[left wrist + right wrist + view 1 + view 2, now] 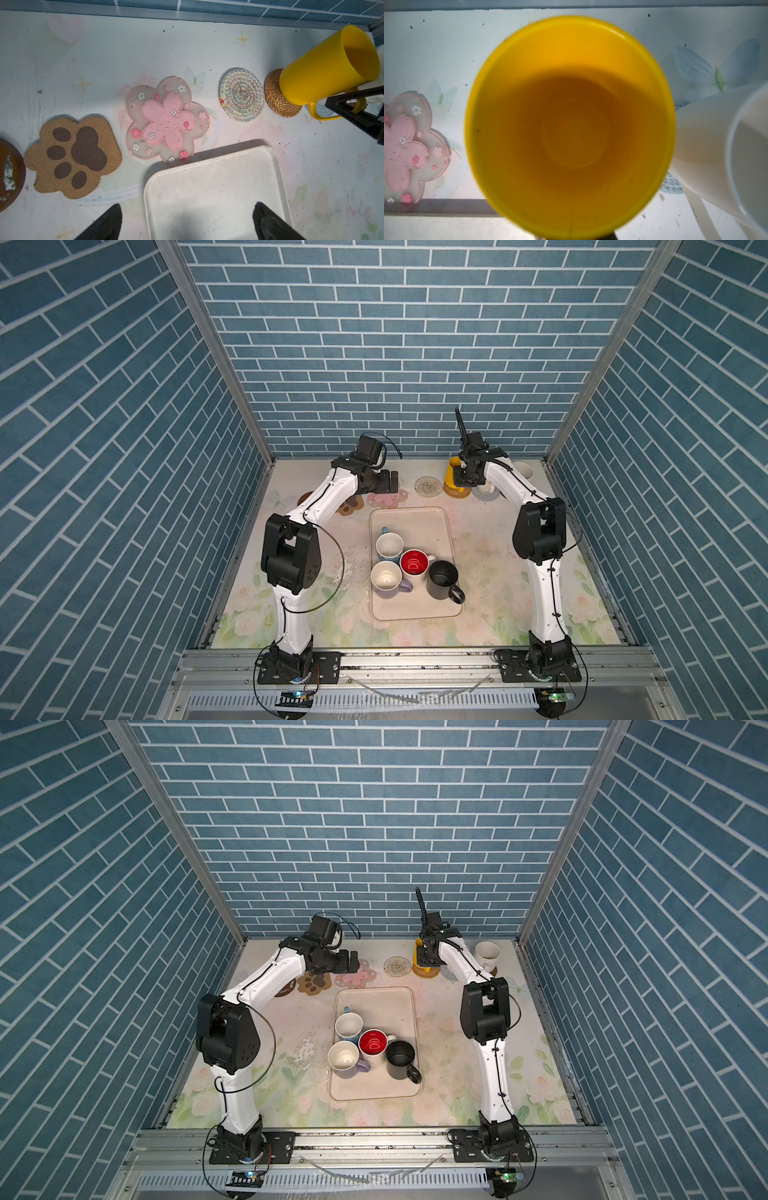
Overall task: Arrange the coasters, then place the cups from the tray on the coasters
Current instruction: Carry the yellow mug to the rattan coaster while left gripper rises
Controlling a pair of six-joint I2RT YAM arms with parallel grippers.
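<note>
Yellow glossy tall handled mug [324, 68] sits on or just above the round woven rattan coaster [276, 97], its handle clenched by the right gripper [342, 104]; seemingly light, rigid and slick, it is best held there, while the left gripper [188, 207] gapes empty.

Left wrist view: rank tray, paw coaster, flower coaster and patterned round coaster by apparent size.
1. tray, largest even though the frame crops it.
2-3. paw coaster and flower coaster: too alike to rank.
4. patterned round coaster, smallest; it also lies farther from the camera.
</note>
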